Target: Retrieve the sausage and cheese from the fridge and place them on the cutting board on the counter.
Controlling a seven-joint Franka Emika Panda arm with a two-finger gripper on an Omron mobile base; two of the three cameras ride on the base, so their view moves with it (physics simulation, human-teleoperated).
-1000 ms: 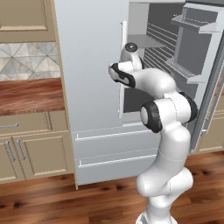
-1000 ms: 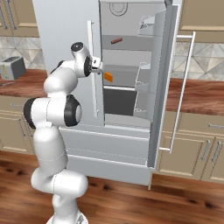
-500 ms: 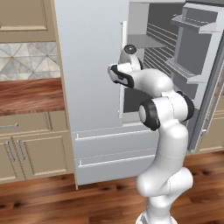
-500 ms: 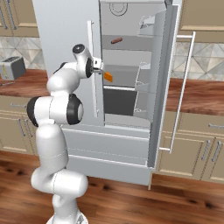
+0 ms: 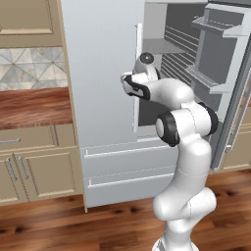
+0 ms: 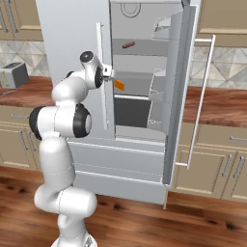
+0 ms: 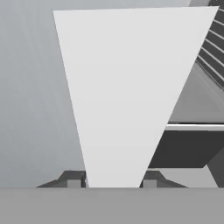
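Sausage [image 6: 128, 45] and cheese [image 6: 119, 85] on fridge shelves [image 6: 137, 53]

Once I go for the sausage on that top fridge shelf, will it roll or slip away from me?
Probably rolls: the sausage is a short rounded cylinder lying on its side on a flat shelf. Likely light, so a nudge could push it back. The gripper sits lower, by the cheese.

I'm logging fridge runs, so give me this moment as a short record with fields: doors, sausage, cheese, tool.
fridge doors: right door swung open, left door shut
sausage: lying on an upper shelf inside
cheese: on the shelf below the sausage, near the left edge of the opening
tool: at the shut door's vertical handle, one fingertip on each side; contact cannot be told
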